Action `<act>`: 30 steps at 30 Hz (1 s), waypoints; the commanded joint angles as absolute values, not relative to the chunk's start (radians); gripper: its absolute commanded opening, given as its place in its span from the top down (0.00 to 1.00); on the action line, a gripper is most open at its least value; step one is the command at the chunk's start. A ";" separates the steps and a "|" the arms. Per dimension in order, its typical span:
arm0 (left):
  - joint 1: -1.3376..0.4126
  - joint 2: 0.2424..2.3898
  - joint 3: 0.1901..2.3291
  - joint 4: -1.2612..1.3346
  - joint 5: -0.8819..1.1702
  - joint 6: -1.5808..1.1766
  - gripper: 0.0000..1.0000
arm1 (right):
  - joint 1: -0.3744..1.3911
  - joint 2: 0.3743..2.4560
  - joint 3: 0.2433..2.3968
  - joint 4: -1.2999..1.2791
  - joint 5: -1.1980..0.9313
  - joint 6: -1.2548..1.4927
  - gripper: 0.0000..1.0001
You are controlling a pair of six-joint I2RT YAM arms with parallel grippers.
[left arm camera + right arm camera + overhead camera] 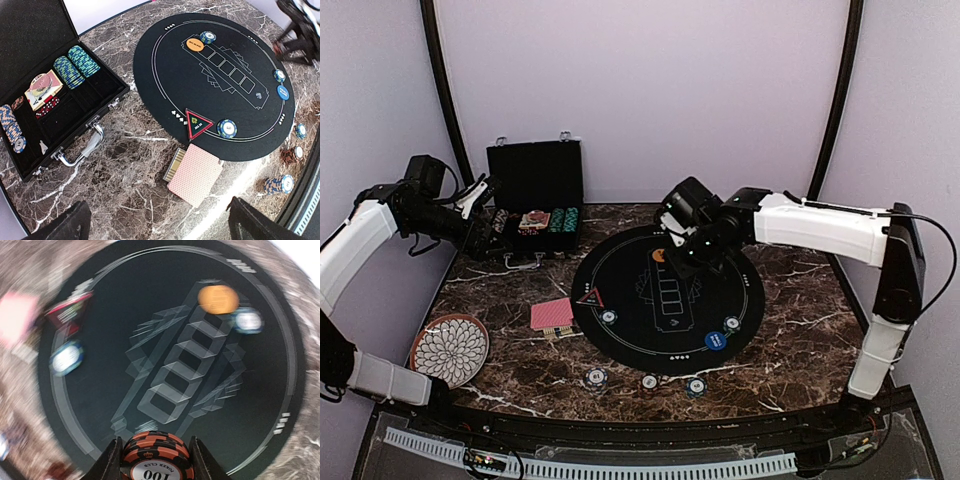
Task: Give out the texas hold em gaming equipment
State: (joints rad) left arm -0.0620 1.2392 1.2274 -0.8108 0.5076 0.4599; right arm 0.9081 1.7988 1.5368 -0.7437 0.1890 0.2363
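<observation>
The right gripper [156,460] pinches a stack of orange-and-black poker chips [158,455] between its fingers, above the round black mat [620,335]; ahead of it lie the orange button [218,299] and a blue-edged chip [248,320]; the left gripper [157,220] hangs spread wide, red-backed cards [196,174] just ahead, the black case [85,117] to its left.

My right wrist view is smearing badly, so the mat [150,340] is looking ghosted, and the bottom edge is cropping the orange chips [159,460] between the fingers [111,465].
</observation>
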 commanded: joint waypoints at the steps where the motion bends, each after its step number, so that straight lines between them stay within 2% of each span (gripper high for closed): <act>1: -0.066 1.209 1.221 -0.820 0.499 0.462 0.01 | 0.776 1.874 1.595 -0.681 0.255 0.230 0.88; 10: -0.066 1.216 1.231 -0.838 0.518 0.463 0.01 | 0.610 2.089 1.750 -0.603 0.241 0.212 0.88; 30: -0.066 1.216 1.233 -0.842 0.517 0.471 0.01 | 0.522 2.292 1.880 -0.573 0.149 0.209 0.85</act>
